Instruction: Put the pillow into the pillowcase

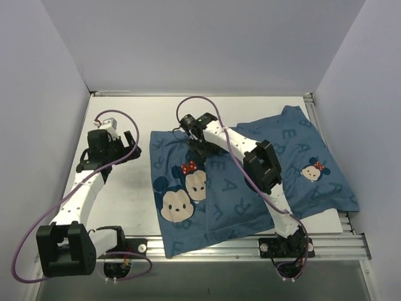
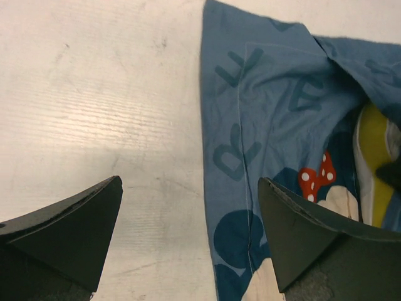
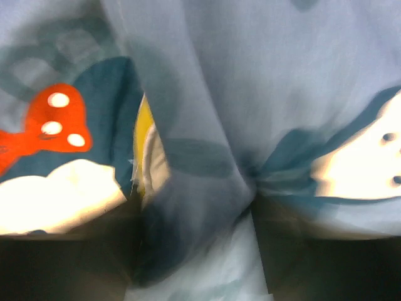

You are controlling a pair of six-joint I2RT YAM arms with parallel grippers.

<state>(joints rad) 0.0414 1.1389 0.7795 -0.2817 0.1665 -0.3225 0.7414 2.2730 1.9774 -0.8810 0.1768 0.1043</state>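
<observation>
The blue pillowcase (image 1: pixel 219 188) with mouse faces and letters lies spread over the middle and right of the table. Only a strip of the pillow shows: its yellow piping and cream edge peek from a cloth opening in the left wrist view (image 2: pixel 374 157) and the right wrist view (image 3: pixel 145 150). My right gripper (image 1: pixel 193 139) is near the pillowcase's back edge, and a bunched fold of blue cloth (image 3: pixel 207 157) sits between its dark fingers (image 3: pixel 313 257). My left gripper (image 1: pixel 133 145) is open and empty just left of the pillowcase's left edge (image 2: pixel 207 157), raised over the bare table.
White walls close in the table on the left, back and right. An aluminium rail (image 1: pixel 250 241) runs along the near edge between the arm bases. Bare white tabletop (image 1: pixel 125 194) lies left of the pillowcase.
</observation>
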